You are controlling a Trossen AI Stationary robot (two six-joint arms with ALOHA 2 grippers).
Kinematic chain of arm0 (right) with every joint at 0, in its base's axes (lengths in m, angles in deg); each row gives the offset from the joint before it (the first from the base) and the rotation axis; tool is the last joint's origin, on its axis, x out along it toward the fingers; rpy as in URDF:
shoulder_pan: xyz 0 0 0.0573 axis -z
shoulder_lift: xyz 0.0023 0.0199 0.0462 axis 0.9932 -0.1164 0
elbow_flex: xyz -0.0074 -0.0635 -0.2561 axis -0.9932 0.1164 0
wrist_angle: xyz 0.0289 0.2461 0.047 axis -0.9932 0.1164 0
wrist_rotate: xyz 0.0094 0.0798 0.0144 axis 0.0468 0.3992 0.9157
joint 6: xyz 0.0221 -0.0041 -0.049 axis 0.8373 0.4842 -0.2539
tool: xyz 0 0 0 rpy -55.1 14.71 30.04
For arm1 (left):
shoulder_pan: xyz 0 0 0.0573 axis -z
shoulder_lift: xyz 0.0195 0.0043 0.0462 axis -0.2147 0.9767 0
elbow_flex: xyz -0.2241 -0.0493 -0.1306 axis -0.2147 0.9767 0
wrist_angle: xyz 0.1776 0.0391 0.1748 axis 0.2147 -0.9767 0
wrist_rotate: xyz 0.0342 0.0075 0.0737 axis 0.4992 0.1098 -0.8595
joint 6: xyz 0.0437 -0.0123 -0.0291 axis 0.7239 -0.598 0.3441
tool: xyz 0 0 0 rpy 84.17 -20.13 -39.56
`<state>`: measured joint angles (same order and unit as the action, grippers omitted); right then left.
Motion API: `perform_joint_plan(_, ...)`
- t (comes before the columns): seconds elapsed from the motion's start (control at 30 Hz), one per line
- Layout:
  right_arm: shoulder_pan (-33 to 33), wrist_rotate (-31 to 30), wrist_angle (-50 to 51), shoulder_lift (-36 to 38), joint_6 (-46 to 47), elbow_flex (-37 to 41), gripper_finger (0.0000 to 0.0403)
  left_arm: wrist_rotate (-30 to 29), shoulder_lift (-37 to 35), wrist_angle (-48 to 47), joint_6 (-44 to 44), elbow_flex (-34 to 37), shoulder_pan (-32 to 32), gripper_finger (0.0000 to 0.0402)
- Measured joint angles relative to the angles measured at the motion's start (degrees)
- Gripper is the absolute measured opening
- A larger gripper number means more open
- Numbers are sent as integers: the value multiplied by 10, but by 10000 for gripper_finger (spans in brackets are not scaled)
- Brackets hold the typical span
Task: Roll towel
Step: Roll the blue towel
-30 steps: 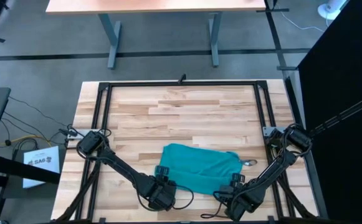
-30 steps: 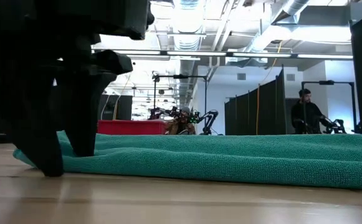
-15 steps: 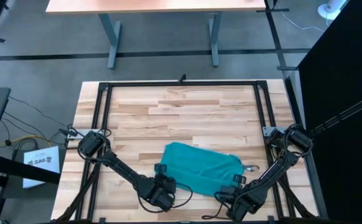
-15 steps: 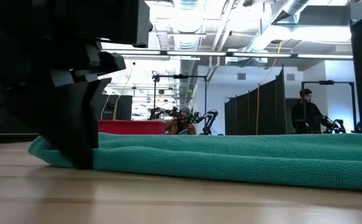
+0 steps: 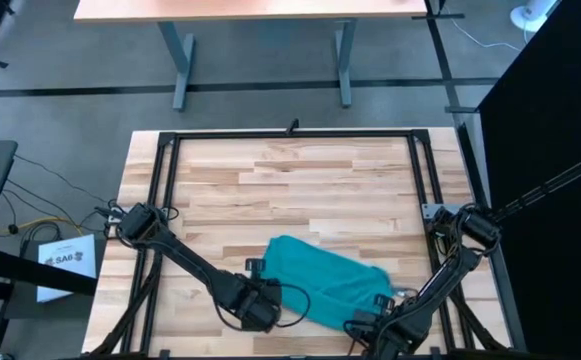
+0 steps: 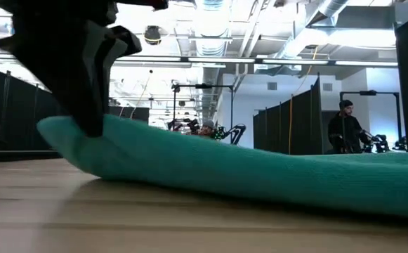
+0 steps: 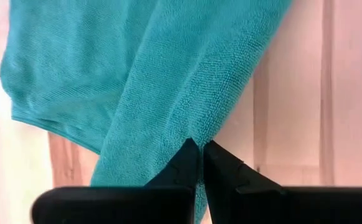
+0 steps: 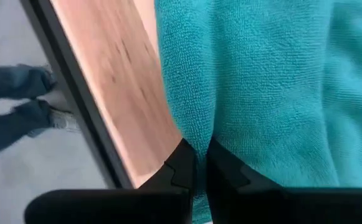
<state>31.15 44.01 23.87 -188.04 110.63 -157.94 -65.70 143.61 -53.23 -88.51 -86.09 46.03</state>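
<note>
Left gripper pinched on towel at its near left corner, right gripper pinched on its near right corner, towel on table near front edge, corner lifted.

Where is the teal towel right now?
In the high view the towel lies at the table's near edge, between the left gripper and right gripper, each pinching a corner.

Bright overhead ceiling glare (low view); wrist views soft.
</note>
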Motion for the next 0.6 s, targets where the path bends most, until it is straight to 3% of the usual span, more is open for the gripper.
perform_joint_plan(0.27,-3,-8,121,2,45,-50,10,2,-26,-31,79,0,-38,1)
perform_joint_plan(0.6,-5,-36,195,24,134,-45,10,19,-43,-14,217,14,-129,1)
